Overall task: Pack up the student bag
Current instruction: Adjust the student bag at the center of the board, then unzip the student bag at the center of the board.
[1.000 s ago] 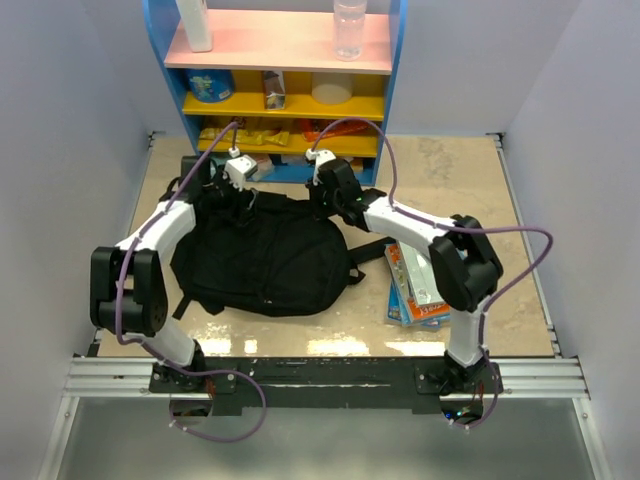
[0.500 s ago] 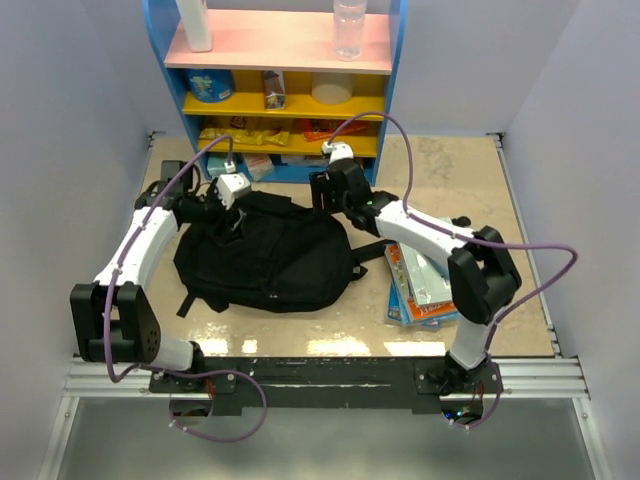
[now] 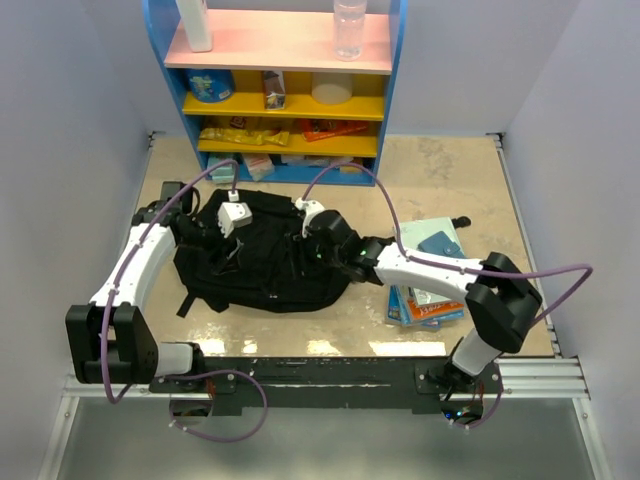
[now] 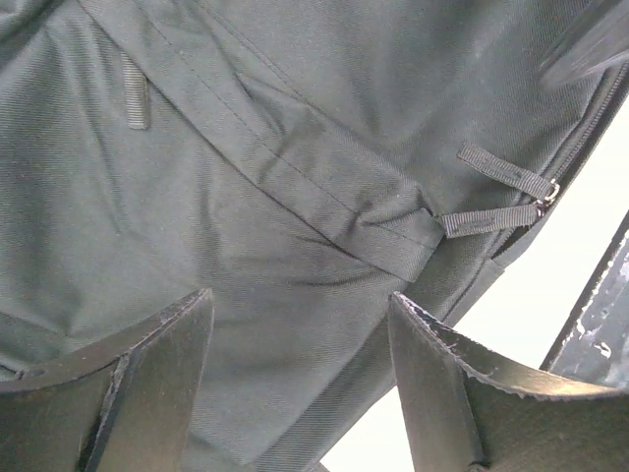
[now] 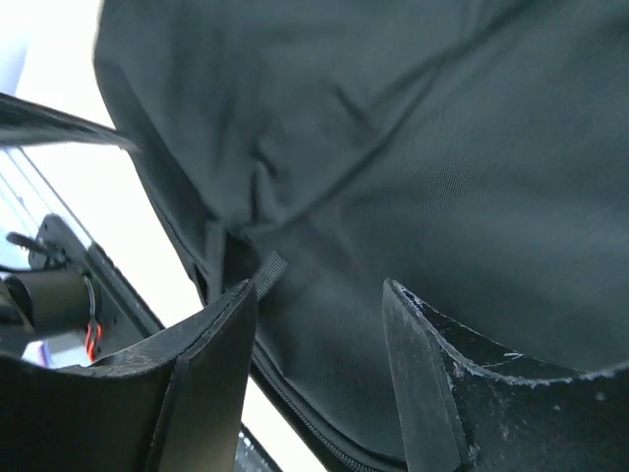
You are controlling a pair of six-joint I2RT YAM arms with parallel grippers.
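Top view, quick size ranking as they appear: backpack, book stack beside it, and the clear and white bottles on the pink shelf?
1. student bag, clearly the largest.
2. book stack.
3. clear bottle and white bottle: they look alike and both are cropped by the frame's top edge, so I won't rank them.

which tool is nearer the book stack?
The right tool, over the backpack's middle; the left tool is farther off, toward its left end.

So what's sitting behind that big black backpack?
A blue shelf unit with snack packets on its yellow shelves stands behind the backpack. Its lowest shelf is shadowed and crossed by purple cables, so its contents stay unclear.
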